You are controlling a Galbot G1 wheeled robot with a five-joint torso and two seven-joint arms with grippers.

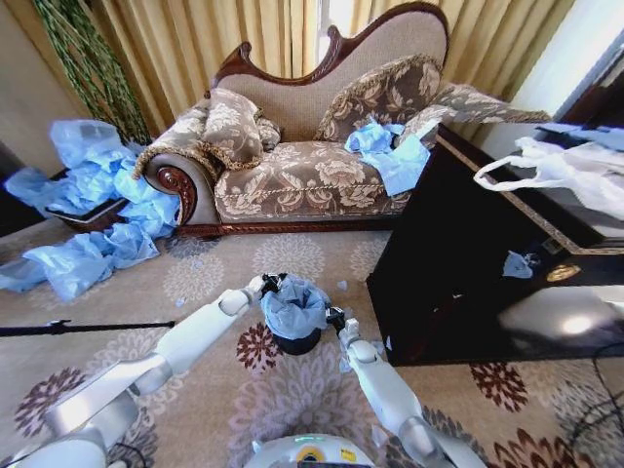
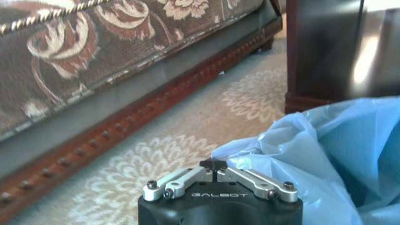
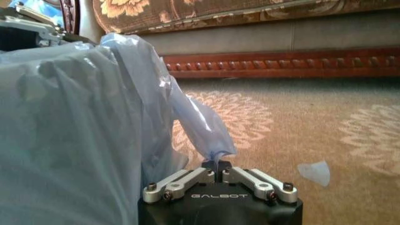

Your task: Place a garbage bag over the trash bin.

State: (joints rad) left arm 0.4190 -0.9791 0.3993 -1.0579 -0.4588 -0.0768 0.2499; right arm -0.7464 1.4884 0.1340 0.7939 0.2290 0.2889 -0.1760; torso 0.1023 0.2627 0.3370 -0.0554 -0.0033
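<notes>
Your bin (image 1: 295,341) sits on the patterned carpet (image 1: 292,400) in front of the sofa (image 1: 312,166), just left of the dark cabinet (image 1: 468,273). The bag (image 1: 294,307) is draped over the bin's top — pale blue, crinkled, hanging down the sides, with black still showing at the base.

Your left hand (image 1: 265,285) is at the bin's far-left rim, touching the bag. In the left wrist view the hand (image 2: 216,168) has its fingers pressed together at the tips, right against the bag's (image 2: 325,159) edge; whether plastic is actually pinched between them you can't tell from here.

Your right hand (image 1: 337,320) is at the bin's right side. In the right wrist view the hand (image 3: 216,165) is clamped on a stretched-out corner of the bag (image 3: 81,122) — the film pulls into a thin tail running into the fingertips. The left hand (image 3: 25,28) shows beyond the bag's top.

A small blue scrap (image 3: 314,171) lies on the carpet near the right hand. Loose blue bags (image 1: 88,205) are heaped left of the sofa, more (image 1: 390,151) on its seat, and a white bag (image 1: 565,171) lies on the cabinet.
</notes>
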